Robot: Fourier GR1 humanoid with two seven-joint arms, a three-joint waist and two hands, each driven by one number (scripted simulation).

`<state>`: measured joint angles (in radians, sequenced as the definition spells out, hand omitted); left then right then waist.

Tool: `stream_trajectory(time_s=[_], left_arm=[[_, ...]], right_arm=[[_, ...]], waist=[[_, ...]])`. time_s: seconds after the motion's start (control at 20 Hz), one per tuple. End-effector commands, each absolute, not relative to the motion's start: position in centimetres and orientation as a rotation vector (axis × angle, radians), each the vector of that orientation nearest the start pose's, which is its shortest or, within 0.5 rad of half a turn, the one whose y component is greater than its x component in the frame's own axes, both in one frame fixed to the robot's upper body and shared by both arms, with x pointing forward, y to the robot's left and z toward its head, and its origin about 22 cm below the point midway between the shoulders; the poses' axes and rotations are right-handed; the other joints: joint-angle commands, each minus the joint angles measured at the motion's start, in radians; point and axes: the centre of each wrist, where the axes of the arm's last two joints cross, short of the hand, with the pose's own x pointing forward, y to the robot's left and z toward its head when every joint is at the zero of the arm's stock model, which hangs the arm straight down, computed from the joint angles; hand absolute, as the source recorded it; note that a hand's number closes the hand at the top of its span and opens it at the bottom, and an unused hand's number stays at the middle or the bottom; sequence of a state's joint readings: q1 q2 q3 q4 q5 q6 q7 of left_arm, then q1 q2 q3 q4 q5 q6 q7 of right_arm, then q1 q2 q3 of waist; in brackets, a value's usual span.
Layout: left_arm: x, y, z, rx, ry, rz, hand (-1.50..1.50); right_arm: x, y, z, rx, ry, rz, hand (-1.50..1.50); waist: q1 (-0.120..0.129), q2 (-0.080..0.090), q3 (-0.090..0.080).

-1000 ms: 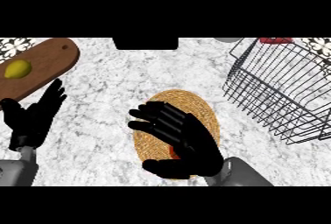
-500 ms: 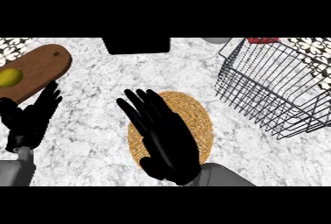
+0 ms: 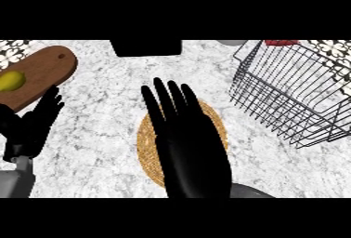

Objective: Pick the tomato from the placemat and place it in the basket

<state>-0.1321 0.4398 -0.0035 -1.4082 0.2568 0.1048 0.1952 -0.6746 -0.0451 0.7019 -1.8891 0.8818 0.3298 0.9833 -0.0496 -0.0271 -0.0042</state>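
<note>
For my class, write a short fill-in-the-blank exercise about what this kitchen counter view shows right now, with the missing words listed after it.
1. The right hand, its fingers straight, is spread over the round woven ____.
2. The wire basket stands at the view's ____ side.
3. A yellow fruit lies on the wooden ____ at upper left.
4. The left hand rests open near the view's ____ edge.

Missing words: placemat; right; cutting board; left

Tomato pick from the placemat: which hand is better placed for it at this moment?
Right. The right hand, fingers straight, is directly over the woven placemat, hiding any tomato, on the basket side. The left hand rests open at the left edge beside the wooden board.
</note>
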Motion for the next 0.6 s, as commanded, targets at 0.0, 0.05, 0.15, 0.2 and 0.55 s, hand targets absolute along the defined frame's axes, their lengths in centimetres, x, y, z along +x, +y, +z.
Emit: stream_trajectory(time_s=[0.0, 0.05, 0.15, 0.2, 0.55], left_arm=[[27.4, 32.5, 3.3, 0.222, -1.361, -0.05, 0.0], [28.1, 32.0, 3.5, 0.22, -1.368, -0.035, 0.0], [27.6, 32.7, 2.7, 0.236, -1.348, -0.033, 0.0], [29.0, 32.7, 4.6, 0.216, -1.352, -0.044, 0.0], [28.9, 31.6, 4.7, 0.194, -1.382, -0.057, 0.0]], right_arm=[[18.4, -4.0, 21.7, -0.83, -1.436, 1.276, -1.5], [19.0, -4.8, 22.3, -0.842, -1.415, 1.263, -1.5], [17.1, -6.3, 22.8, -0.815, -1.422, 1.268, -1.5], [17.3, -6.8, 23.8, -0.793, -1.441, 1.266, -1.5], [12.0, -12.1, 23.3, -0.676, -1.543, 1.132, -1.5]], waist=[[0.01, 0.008, 0.002], [0.01, 0.014, 0.002], [0.004, 0.01, 0.002], [0.003, 0.012, 0.002], [0.028, 0.02, 0.004]])
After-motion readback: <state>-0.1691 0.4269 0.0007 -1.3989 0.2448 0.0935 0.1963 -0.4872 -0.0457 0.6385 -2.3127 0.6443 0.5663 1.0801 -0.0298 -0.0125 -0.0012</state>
